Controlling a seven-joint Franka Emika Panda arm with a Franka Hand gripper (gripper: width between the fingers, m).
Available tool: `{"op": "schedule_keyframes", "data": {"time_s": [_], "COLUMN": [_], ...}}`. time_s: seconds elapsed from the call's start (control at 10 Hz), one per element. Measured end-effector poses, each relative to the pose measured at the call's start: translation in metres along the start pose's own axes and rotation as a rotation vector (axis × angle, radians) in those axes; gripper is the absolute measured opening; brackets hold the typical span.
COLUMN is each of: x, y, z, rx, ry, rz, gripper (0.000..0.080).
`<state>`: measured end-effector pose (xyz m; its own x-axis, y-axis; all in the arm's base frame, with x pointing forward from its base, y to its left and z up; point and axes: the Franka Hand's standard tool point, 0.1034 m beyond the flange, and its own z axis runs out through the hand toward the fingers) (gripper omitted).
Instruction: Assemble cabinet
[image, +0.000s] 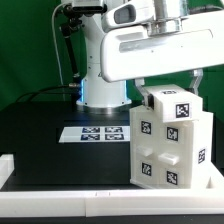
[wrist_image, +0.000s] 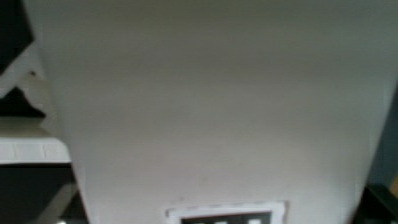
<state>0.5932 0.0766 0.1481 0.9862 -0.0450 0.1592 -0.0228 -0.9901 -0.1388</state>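
Exterior view faces the cabinet (image: 170, 138) from the front; wrist view seemingly presses close against it.

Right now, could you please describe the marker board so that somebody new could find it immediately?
Start at the robot arm's white base at the back of the black table. Just in front of it, to the exterior view's left of the tall white cabinet, lies the marker board. It alone is thin and flat on the table, with its tags side by side.

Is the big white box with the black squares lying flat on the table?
No, the cabinet stands upright at the table's front edge, taller than wide, with tags showing on its top and sides.
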Motion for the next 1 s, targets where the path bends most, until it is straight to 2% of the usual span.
{"op": "schedule_keyframes", "data": {"time_s": [0.7, 1.0], "x": [0.001, -0.005], "y": [0.0012, -0.0047], "z": [-0.001, -0.0009], "rx": [0.0, 0.032], "ry": [0.009, 0.042], "rz": [0.465, 0.845], "gripper": [0.0556, 0.0556]}}
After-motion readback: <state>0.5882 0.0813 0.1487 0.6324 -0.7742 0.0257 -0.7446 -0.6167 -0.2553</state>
